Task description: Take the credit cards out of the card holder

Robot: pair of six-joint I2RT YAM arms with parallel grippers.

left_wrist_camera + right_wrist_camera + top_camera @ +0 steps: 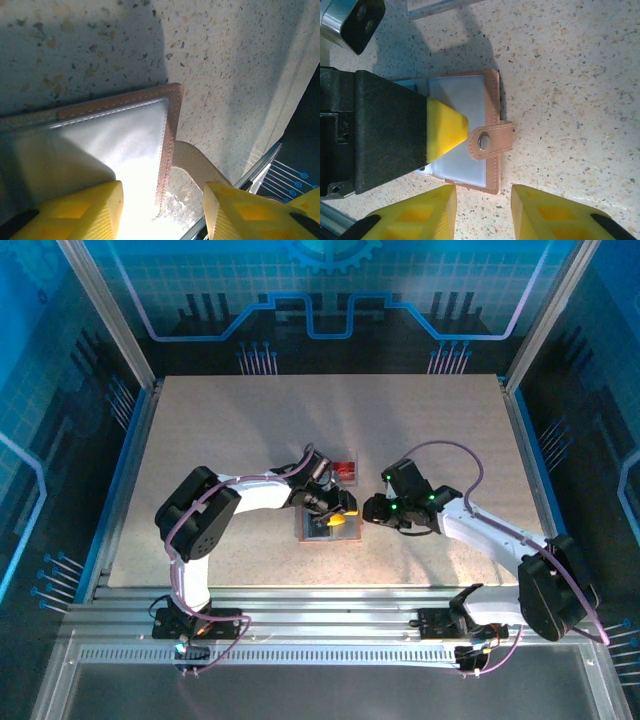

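White arms (265, 492), black joints (205, 515), purple cables (450, 447), yellow ribbed fingers (410, 220); green lights (392, 507), perhaps LEDs.

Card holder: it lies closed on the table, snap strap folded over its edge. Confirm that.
Not closed. The card holder lies open on the table, its pale inside facing up, with the snap strap folded over its edge. The right wrist view shows it.

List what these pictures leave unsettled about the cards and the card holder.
- Top view: the left gripper covers part of the card holder; the red cards are too small to count.
- Right wrist view: that gripper's body hides the holder's left half.
- Left wrist view: glare washes out the holder's inside.
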